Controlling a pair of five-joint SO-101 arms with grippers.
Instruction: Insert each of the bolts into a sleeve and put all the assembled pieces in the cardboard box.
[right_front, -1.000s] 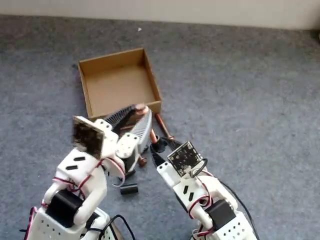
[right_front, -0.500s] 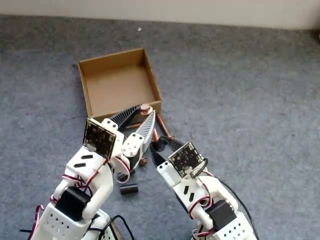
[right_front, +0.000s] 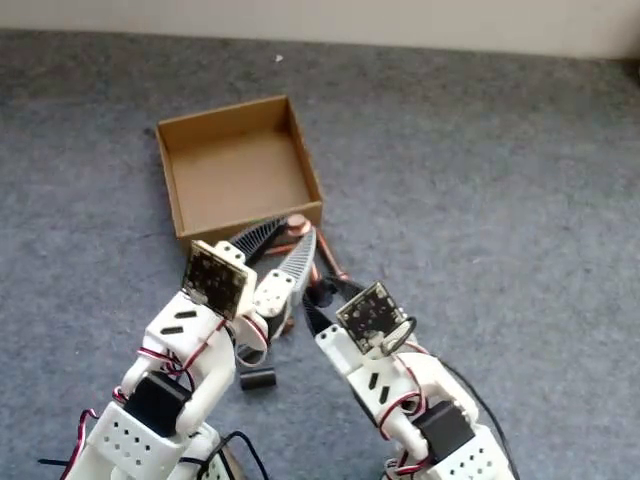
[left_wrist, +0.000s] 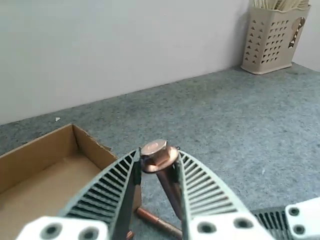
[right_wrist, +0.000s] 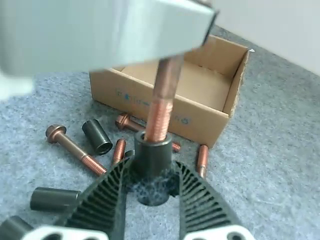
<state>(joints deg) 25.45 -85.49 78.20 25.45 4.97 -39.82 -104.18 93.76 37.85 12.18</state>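
Since a second ago my left gripper (left_wrist: 156, 159) has shifted toward my right gripper (right_wrist: 152, 167), which pinches the sleeve (right_wrist: 152, 149) upright. Left pinches the bolt (left_wrist: 153, 150) vertical, threads entering. Beyond, loose bolts (right_wrist: 77, 150) crowd the cardboard box (right_front: 235, 170) wall.

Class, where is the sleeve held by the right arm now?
In the right wrist view, the sleeve stands upright in the right gripper, just in front of the cardboard box, its top taking the bolt held by the left gripper.
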